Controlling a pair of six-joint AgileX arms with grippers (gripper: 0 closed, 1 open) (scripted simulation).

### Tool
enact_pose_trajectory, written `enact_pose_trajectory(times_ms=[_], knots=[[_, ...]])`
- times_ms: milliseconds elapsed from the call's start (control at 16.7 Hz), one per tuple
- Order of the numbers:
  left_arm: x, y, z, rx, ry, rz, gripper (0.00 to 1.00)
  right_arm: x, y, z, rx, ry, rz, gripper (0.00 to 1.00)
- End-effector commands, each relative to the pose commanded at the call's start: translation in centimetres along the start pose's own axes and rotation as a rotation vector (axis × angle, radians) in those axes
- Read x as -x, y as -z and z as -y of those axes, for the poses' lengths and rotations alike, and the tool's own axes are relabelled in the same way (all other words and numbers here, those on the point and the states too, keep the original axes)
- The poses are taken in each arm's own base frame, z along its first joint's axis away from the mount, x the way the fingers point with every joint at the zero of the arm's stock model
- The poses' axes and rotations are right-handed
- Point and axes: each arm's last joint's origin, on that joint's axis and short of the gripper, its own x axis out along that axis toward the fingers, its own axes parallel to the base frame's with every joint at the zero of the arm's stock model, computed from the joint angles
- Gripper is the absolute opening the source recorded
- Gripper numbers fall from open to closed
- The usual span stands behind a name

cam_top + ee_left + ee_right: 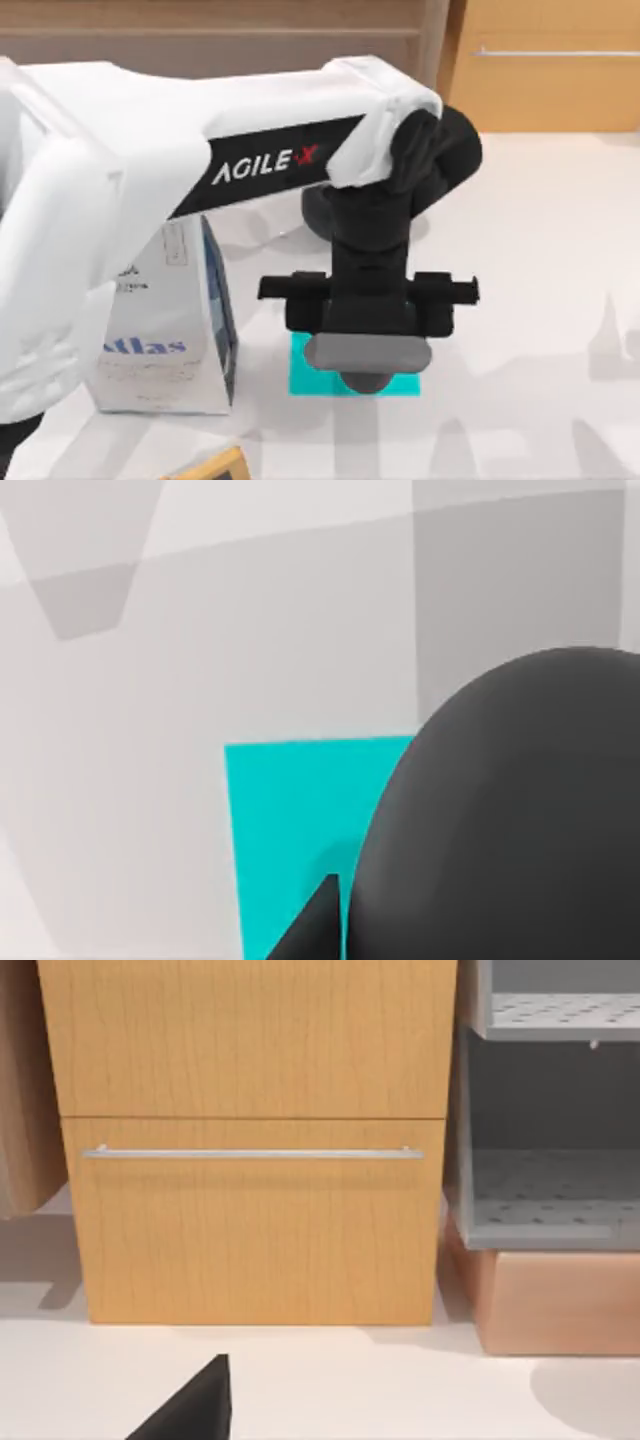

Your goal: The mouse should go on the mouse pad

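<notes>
Left gripper (366,352): hangs directly over the mouse pad (308,372), a cyan rectangle flat on the white table (540,300) just right of the white bag (170,330); whether its jaws pinch anything or stand spread cannot be told. Mouse (510,820): dark and rounded, seen in the left wrist view over the pad's cyan face; contact with the pad cannot be told. Wooden drawer cabinet (250,1140): stands at the table's far side, grey shelving (550,1130) beside it.
</notes>
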Motion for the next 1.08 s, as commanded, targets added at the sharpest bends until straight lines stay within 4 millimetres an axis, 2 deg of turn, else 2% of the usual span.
enact_pose_trajectory(times_ms=[180,540,780,1080], knots=[[-0.7,0.3,0.2,0.01,-0.005,-0.005,0.0,0.0,0.0,0.0,0.0,0.0,0.0,1.0],[-1.1,2.2,1.0,0.067,0.01,-0.132,0.0,0.0,0.0,0.0,0.0,0.0,0.0,1.0],[-1.3,2.2,1.0,0.069,0.013,-0.132,0.0,0.0,0.0,0.0,0.0,0.0,0.0,1.0],[-1.3,2.2,1.0,0.069,0.013,-0.132,0.38,0.0,0.0,0.0,0.0,0.0,0.0,1.0]])
